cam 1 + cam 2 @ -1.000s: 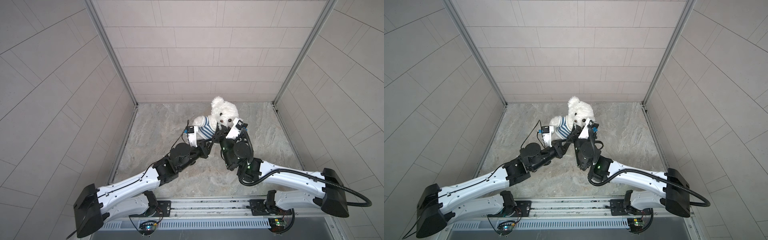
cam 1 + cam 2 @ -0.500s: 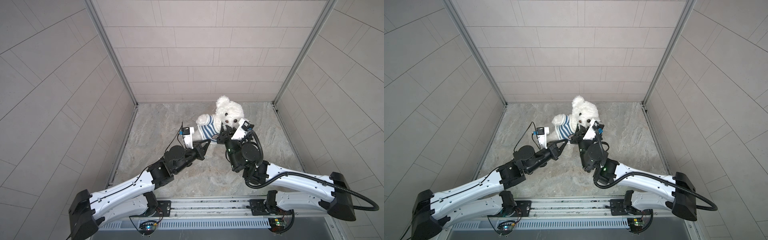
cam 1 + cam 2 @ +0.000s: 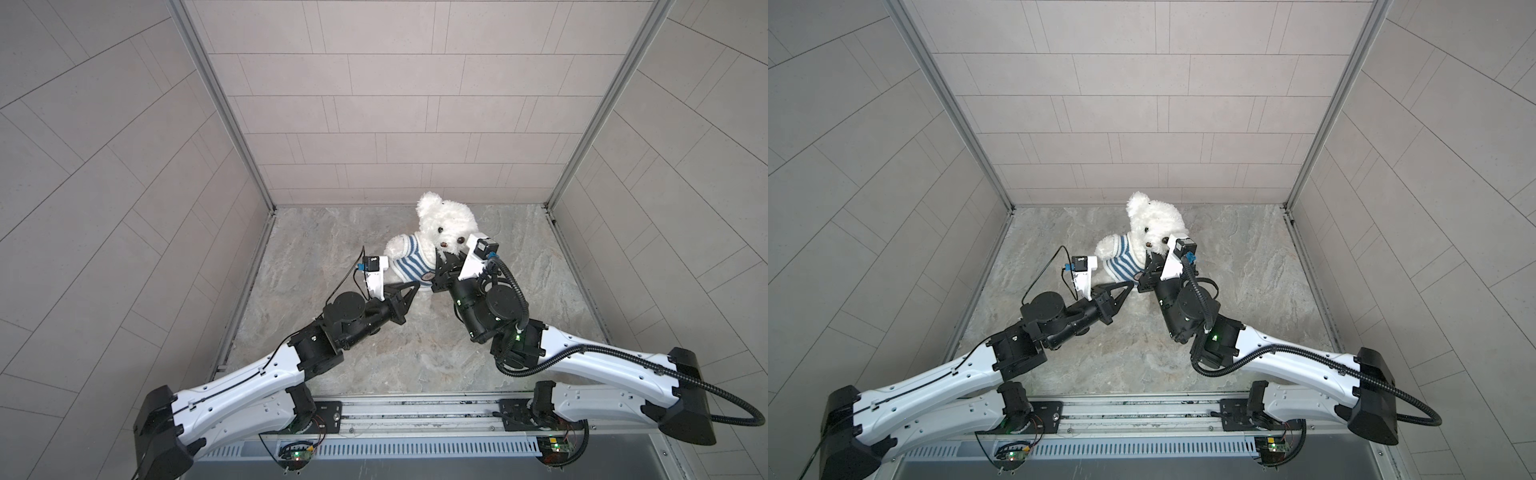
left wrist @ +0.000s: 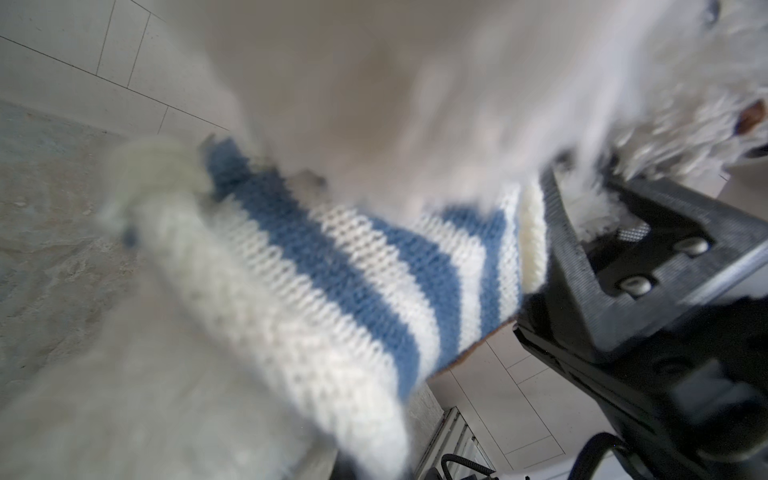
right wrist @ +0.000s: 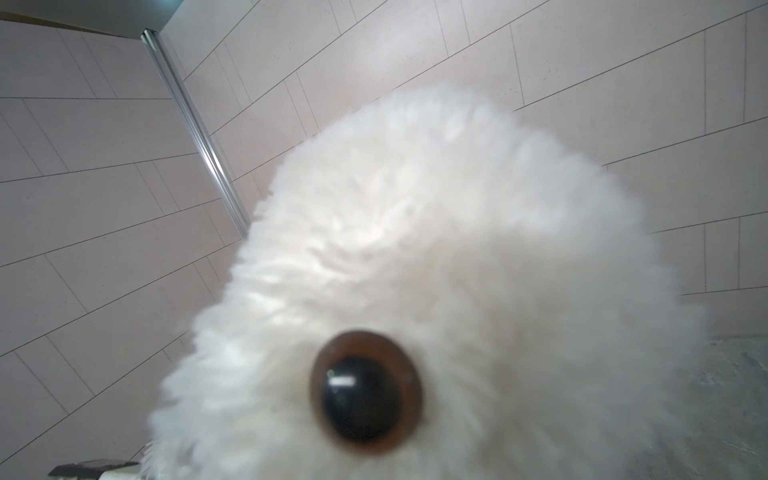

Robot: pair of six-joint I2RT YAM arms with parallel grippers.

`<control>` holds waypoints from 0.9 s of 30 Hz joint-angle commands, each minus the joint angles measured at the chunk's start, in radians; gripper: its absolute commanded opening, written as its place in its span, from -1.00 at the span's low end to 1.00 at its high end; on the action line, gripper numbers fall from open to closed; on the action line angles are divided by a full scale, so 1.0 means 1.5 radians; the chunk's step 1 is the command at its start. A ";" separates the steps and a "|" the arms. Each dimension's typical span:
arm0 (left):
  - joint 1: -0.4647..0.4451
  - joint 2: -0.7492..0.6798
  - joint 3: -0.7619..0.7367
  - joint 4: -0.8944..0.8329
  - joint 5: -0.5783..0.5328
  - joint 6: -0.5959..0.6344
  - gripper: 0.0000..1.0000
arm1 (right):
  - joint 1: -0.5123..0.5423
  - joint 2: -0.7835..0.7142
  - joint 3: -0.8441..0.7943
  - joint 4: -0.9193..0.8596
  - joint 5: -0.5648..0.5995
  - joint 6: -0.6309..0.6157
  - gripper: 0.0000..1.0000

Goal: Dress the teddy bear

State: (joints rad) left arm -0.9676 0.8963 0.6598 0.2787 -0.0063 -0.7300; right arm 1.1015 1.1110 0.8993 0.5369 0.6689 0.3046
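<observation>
Pinching striped shirt [image 3: 411, 259] on teddy bear [image 3: 446, 220], right fingers [image 4: 559, 257], left fingers [image 3: 403, 285] closed, badge [image 3: 427, 275] unreadable.

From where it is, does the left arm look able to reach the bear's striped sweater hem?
Probably yes: the left gripper, shut, points right at the hem of the striped sweater; nothing visible lies between.

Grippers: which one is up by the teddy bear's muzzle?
The right gripper, against the striped shirt just below the teddy bear's muzzle. The left gripper is at the shirt's hem instead, with its jaws shut.
</observation>
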 commanded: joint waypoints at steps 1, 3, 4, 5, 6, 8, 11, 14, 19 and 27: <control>0.004 -0.023 0.013 -0.010 0.030 0.038 -0.92 | 0.002 -0.010 0.046 -0.030 -0.054 -0.033 -1.00; 0.005 -0.037 0.014 -0.027 0.037 0.049 -0.76 | 0.002 -0.009 0.062 -0.059 -0.074 -0.042 -1.00; 0.004 -0.045 0.015 -0.035 0.036 0.054 -0.65 | 0.002 -0.012 0.067 -0.071 -0.075 -0.046 -1.00; 0.005 -0.054 0.014 -0.043 0.041 0.063 -0.51 | 0.001 -0.017 0.072 -0.088 -0.075 -0.053 -1.00; 0.005 -0.059 0.015 -0.052 0.049 0.075 -0.41 | 0.000 -0.022 0.077 -0.106 -0.074 -0.061 -1.00; 0.005 -0.070 0.018 -0.070 0.070 0.093 -0.30 | -0.005 -0.035 0.086 -0.143 -0.075 -0.077 -1.00; 0.005 -0.090 0.008 -0.072 0.117 0.096 -0.14 | -0.015 -0.055 0.099 -0.177 -0.118 -0.110 -1.00; 0.005 -0.105 -0.008 -0.052 0.177 0.093 -0.07 | -0.033 -0.075 0.113 -0.221 -0.142 -0.128 -1.00; 0.004 -0.104 0.015 -0.091 0.268 0.097 0.00 | -0.085 -0.116 0.090 -0.225 -0.240 -0.122 -1.00; 0.004 -0.112 0.023 -0.094 0.365 0.059 -0.04 | -0.285 -0.136 0.077 -0.195 -0.658 0.002 -1.00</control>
State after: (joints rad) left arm -0.9661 0.7597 0.7010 0.0864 0.4519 -0.6052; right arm 0.7303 0.9176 1.0065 0.1917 -0.0246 0.2310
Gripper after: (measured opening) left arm 0.480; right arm 0.135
